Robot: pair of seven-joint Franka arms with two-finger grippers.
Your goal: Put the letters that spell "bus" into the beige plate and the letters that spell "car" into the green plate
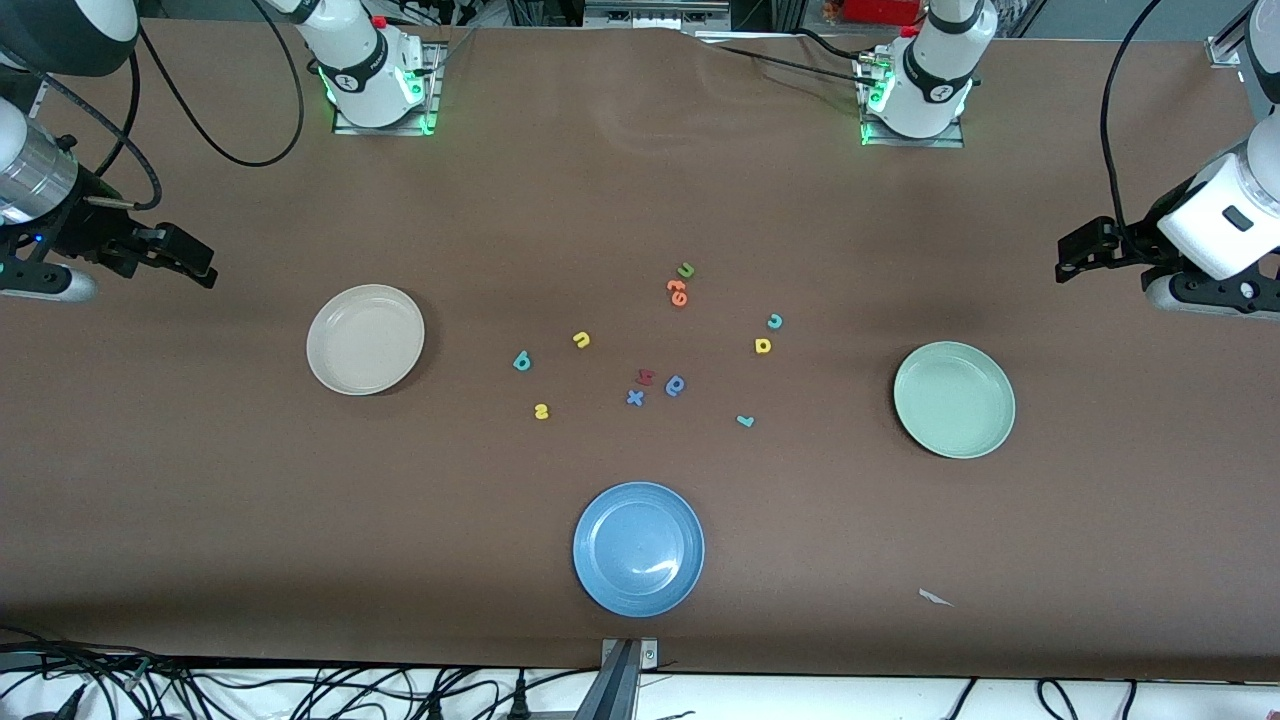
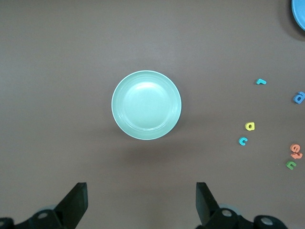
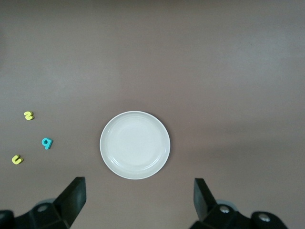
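Observation:
The beige plate [image 1: 365,340] [image 3: 135,144] lies empty toward the right arm's end of the table. The green plate [image 1: 954,400] [image 2: 146,105] lies empty toward the left arm's end. Between them on the brown table lie the teal b [image 1: 521,361] [image 3: 46,142], yellow u [image 1: 581,340] [image 3: 17,160] and yellow s [image 1: 541,411] [image 3: 29,115]. Closer to the green plate are the teal c [image 1: 774,321] [image 2: 243,140], yellow a [image 1: 763,346] [image 2: 250,126] and teal r [image 1: 745,421] [image 2: 260,81]. My right gripper [image 1: 195,265] [image 3: 138,200] hangs open over bare table beside the beige plate. My left gripper [image 1: 1072,258] [image 2: 141,200] hangs open beside the green plate.
A blue plate [image 1: 638,548] sits nearest the front camera. Among the task letters lie a green u [image 1: 685,270], an orange pair [image 1: 677,292], a red letter [image 1: 645,377], a blue x [image 1: 634,398] and a darker blue letter [image 1: 675,385]. A paper scrap [image 1: 934,597] lies near the front edge.

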